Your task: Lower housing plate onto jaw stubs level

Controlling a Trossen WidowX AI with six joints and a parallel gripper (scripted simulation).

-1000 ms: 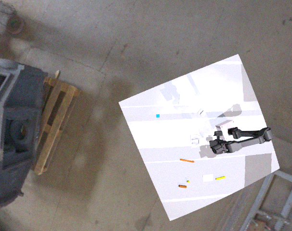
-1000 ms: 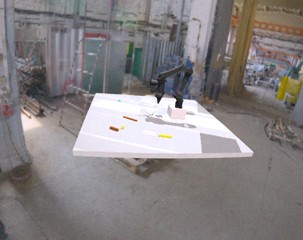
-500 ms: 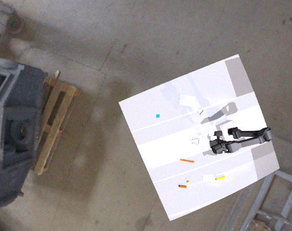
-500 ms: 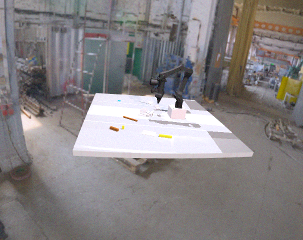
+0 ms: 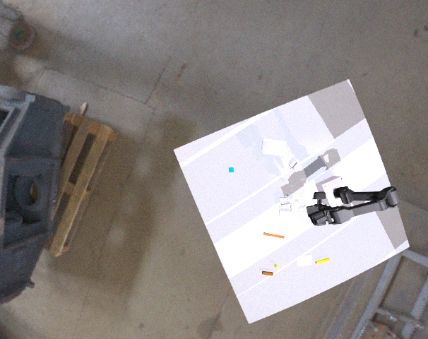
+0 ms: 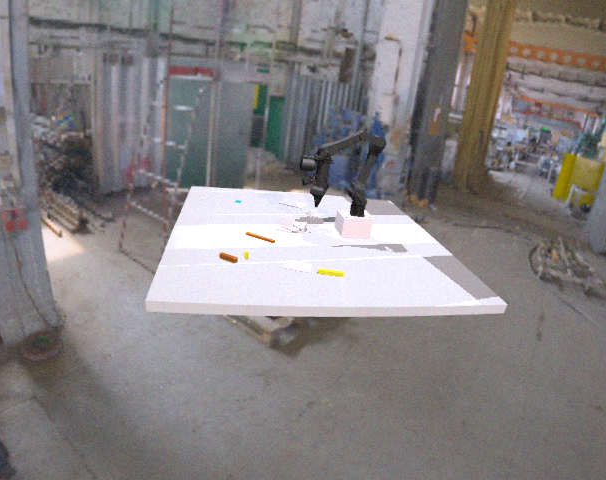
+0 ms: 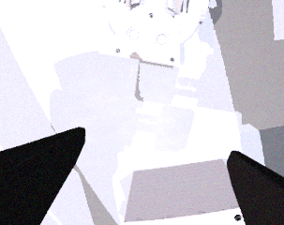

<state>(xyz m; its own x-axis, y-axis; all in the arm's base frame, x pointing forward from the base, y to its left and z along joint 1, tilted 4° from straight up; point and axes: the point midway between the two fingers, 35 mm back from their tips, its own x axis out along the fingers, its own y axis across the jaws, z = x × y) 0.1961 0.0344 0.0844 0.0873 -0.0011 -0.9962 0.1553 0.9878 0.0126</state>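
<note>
The white housing plate [image 7: 146,44] shows near the top of the wrist view, with small dark holes and two round pin outlines. Parts of the jaws [image 7: 179,6] show at the top edge, beyond the plate. The glare hides whether the plate sits fully level. The white jaw assembly [image 5: 285,206] [image 6: 296,226] stands on the table in the top and exterior views. My gripper [image 7: 157,146] [image 6: 317,203] is open and empty. It hangs above the table, between the assembly and the arm's base, apart from the plate.
The arm's white base block [image 6: 354,225] stands behind the gripper. A white panel [image 5: 273,147] and a small white part [image 5: 293,164] lie to one side. An orange rod [image 5: 273,235], a brown bar [image 5: 267,272], a yellow bar [image 5: 322,260] and a cyan square [image 5: 231,169] lie on the table.
</note>
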